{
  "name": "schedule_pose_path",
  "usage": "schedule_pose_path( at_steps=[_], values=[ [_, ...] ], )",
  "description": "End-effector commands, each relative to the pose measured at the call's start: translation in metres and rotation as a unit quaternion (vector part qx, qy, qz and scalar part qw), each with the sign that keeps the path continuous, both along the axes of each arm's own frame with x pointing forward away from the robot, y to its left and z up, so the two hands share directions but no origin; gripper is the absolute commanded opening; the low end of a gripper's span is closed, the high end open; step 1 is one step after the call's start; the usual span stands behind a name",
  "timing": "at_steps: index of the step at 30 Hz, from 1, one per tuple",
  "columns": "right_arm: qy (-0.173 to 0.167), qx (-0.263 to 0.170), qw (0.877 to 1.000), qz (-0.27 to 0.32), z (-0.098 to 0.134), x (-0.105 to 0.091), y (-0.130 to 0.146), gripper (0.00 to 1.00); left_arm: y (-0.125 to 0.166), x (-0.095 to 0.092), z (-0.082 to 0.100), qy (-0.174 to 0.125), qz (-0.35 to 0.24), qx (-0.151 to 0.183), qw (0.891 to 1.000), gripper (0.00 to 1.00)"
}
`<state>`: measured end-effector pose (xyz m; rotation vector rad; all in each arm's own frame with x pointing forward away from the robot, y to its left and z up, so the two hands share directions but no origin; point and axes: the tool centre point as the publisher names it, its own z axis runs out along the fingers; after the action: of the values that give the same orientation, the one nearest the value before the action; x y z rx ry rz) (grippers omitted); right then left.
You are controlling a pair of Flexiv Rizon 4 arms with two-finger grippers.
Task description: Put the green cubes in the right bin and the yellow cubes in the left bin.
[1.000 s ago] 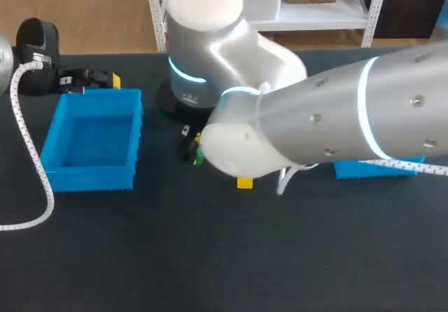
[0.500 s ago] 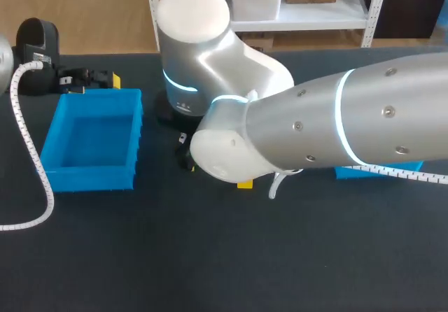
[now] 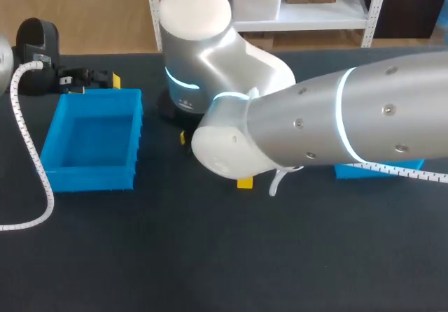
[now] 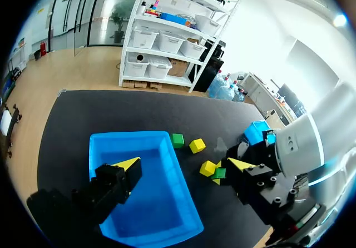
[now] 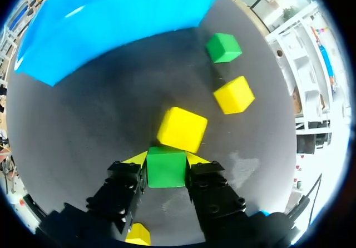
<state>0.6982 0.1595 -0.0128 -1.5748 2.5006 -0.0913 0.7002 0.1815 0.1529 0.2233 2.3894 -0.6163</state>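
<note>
Five cubes in view, all out on the table and outside the bins. Going from the left: the left gripper sits near the table's far left corner, just behind the blue left bin. Its fingers are spread wide apart, and its own camera looks down over the bin's open top. A white cable snakes along the table's left edge beside that bin.

Right of the bin, around the middle of the table, the cubes start. The loose green cube is near the bin's wall, then the far yellow cube sits close to it but not touching. Next is the near yellow cube, and that one's right up against the held green cube. The right gripper is clamped on that green one, a yellow tip on each side — can't tell if it's off the table or resting on it. The lone yellow cube peeks out from under the right arm, on its near side.

That arm comes in from the table's right edge and hides most of the middle in the head view. The right bin only shows as a blue strip under it, by the right edge.
</note>
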Motion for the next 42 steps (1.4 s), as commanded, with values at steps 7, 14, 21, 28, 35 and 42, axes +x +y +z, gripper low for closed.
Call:
schedule_pose_path(
  at_steps=[7, 14, 21, 28, 35, 42],
  values=[
    [-0.046, 0.029, 0.997, -0.049, 0.053, 0.025, -0.045, 0.00, 0.002, -0.001, -0.002, -0.004, -0.003, -0.005, 1.000, 1.00],
    [-0.083, 0.048, 0.990, -0.104, 0.094, 0.045, -0.092, 0.00, 0.002, -0.001, -0.002, -0.004, -0.003, -0.005, 1.000, 1.00],
    [-0.111, 0.059, 0.978, -0.165, 0.124, 0.058, -0.147, 0.00, 0.002, -0.001, -0.002, -0.004, -0.003, -0.005, 1.000, 1.00],
    [-0.125, 0.061, 0.966, -0.220, 0.136, 0.058, -0.203, 0.00, 0.002, -0.001, -0.002, -0.004, -0.003, -0.005, 1.000, 1.00],
    [-0.121, 0.062, 0.949, -0.285, 0.129, 0.049, -0.258, 0.00, 0.002, -0.001, -0.002, -0.004, -0.003, -0.005, 1.000, 1.00],
    [-0.098, 0.042, 0.930, -0.352, 0.099, 0.035, -0.317, 0.00, 0.002, -0.001, -0.002, -0.004, -0.003, -0.005, 1.000, 1.00]
  ],
)
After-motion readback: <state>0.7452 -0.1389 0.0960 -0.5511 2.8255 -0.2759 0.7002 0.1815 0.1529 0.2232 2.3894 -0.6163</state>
